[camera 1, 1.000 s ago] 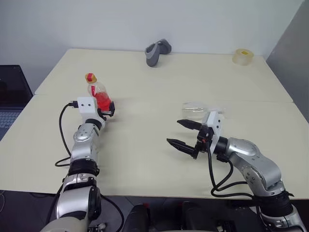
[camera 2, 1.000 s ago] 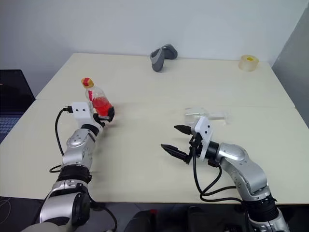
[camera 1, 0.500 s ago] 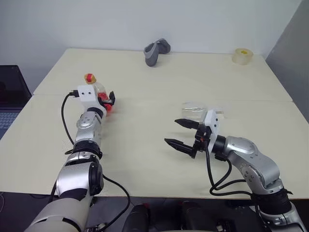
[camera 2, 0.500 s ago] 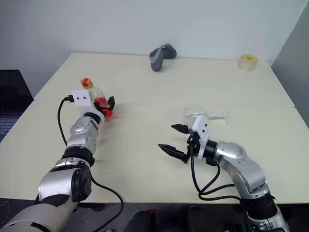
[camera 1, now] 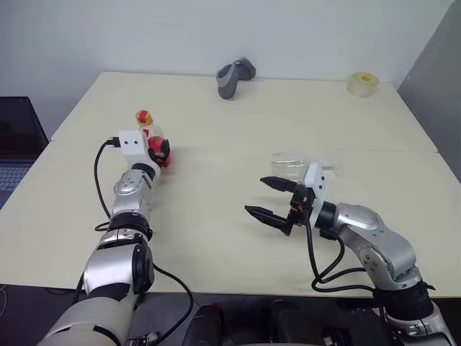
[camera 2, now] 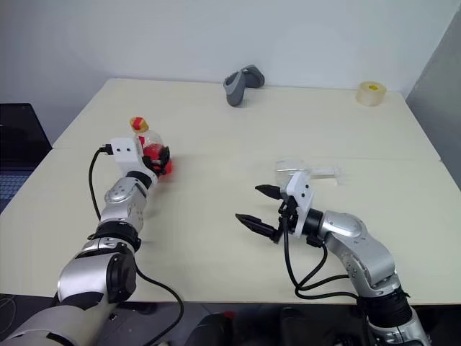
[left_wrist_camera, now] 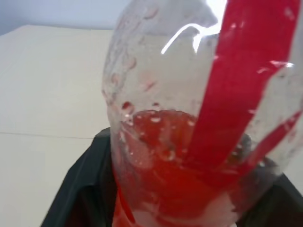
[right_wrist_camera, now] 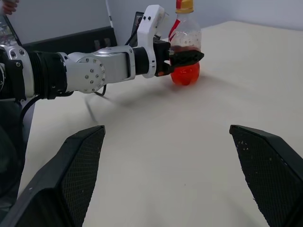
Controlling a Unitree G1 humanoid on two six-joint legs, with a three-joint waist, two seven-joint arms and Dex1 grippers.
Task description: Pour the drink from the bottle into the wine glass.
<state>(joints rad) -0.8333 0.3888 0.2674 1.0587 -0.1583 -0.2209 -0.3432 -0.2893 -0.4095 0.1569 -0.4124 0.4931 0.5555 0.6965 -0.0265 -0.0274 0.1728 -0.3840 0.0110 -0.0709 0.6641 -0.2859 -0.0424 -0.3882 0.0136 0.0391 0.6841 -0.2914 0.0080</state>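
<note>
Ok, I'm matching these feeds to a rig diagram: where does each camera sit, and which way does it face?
Left and right eye views: on the head, looking forward and down at the table, with both arms, the bottle and the wine glass.
Left wrist view: along the left gripper, close on the bottle and its drink.
Right wrist view: along the right gripper, its open fingers below, facing the left arm.
Shared: the bottle.
</note>
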